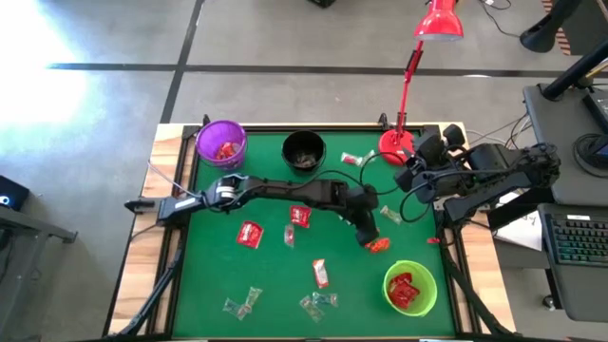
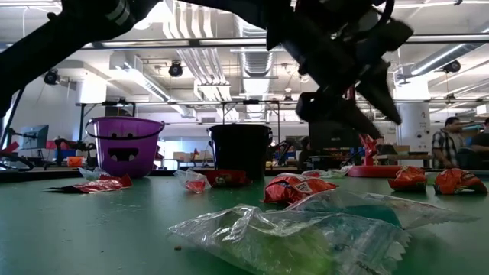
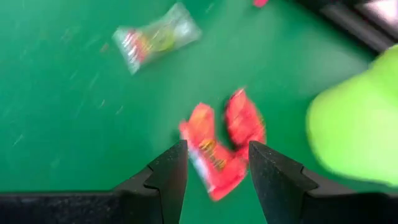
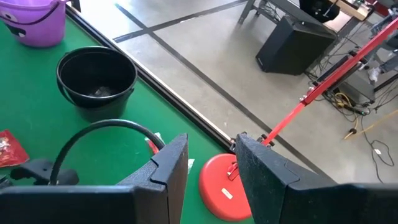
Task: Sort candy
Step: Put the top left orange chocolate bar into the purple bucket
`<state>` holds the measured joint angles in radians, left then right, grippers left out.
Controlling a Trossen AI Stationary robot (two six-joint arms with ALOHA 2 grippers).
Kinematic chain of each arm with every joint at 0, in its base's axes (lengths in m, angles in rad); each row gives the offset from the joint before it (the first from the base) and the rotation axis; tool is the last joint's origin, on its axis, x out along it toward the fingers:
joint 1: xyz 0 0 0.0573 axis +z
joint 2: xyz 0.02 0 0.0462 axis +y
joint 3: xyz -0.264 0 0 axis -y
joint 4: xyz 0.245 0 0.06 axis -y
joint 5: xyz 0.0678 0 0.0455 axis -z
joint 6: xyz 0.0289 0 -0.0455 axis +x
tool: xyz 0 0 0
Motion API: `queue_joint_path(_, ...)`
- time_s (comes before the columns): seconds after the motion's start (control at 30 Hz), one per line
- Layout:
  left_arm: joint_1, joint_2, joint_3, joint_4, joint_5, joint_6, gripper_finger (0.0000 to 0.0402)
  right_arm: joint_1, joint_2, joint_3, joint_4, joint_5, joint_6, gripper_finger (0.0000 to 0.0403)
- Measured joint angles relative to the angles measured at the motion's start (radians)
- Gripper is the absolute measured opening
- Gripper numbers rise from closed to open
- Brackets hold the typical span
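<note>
Left gripper [image 3: 212, 163], jaws apart and empty, hovers right over a red candy [image 3: 219, 144] lying just beside the green bowl [image 1: 410, 288], its long axis roughly along the gap between the fingers. Right gripper [image 4: 211, 163], jaws slightly apart, is parked near the red lamp base [image 4: 225, 193], far from it. Three bowls; about four other red candies and four clear ones are loose on the mat.
</note>
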<state>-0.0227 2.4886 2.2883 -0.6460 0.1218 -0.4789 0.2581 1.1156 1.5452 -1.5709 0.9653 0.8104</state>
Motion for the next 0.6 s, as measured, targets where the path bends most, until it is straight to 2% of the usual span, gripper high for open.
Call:
queue_joint_path(0.47, -0.014, 0.021, -0.019, 0.098, -0.005, -0.023, 0.0153, 0.001, 0.000, 0.000, 0.021, -0.008, 0.003, 0.0128)
queue_joint_path(0.6, -0.016, 0.068, -0.021, 0.117, 0.071, -0.040, 0.0153, 0.001, 0.000, 0.000, 0.037, -0.027, 0.003, 0.0128)
